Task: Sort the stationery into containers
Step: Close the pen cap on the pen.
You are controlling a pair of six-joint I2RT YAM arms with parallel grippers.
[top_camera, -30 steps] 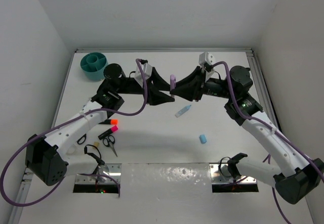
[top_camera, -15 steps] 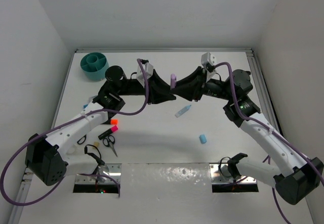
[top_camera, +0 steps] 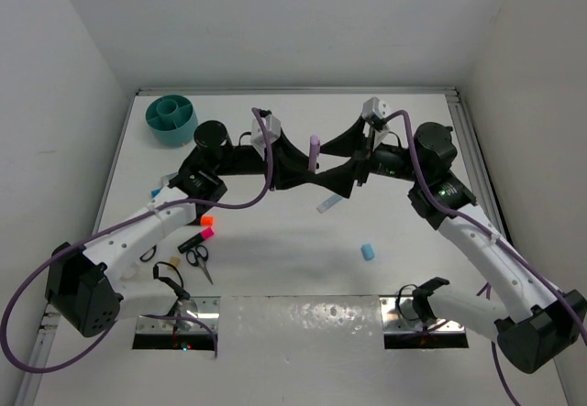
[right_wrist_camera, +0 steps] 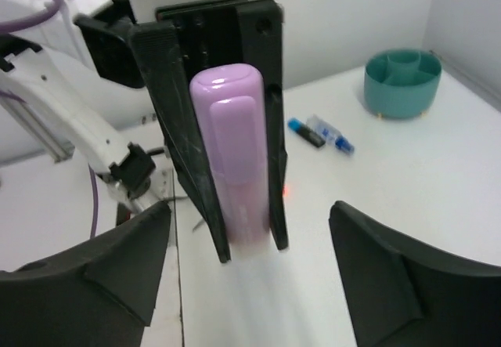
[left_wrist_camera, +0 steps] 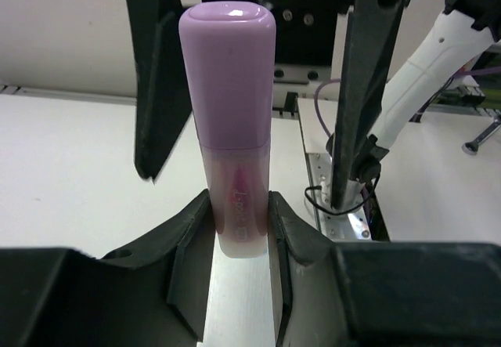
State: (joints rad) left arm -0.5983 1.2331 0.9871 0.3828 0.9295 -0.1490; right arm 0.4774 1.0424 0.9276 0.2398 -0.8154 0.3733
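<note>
Just now the right claw (right_wrist_camera: pixel 246 284) lets go. A moment ago its fingers were pinched on the lilac marker (left_wrist_camera: pixel 227 104) together with the other arm's. They now stand wide, one on each side of the marker with clear gaps, holding nothing. The left claw (left_wrist_camera: pixel 239 225) is narrowed onto the marker's pale lower end and is its only hold. The marker stands upright in it, cap uppermost. The hand-over between the arms looks complete, and the marker now belongs to the left arm.

Seen from above, the marker hangs in the air over the tabletop (top_camera: pixel 404 268), well to the right of the teal cup (top_camera: pixel 171 119) and a little nearer the arm bases than the cup. The cup is on the left arm's side, which is presumably why the marker changes hands. By my reckoning, the right claw has to back off without knocking the cap. The left arm then has to carry the marker leftward to the cup and drop it into a compartment.

Plenty remains unsorted. A light-blue marker (top_camera: pixel 328 203) lies well right of the cup, under the two claws. A blue eraser (top_camera: pixel 368 251) lies further right of the cup and nearer the bases. The scissors (top_camera: pixel 197 257), an orange-and-black marker (top_camera: pixel 204 222) and a pink-and-black marker (top_camera: pixel 196 239) lie on the base side of the cup.
</note>
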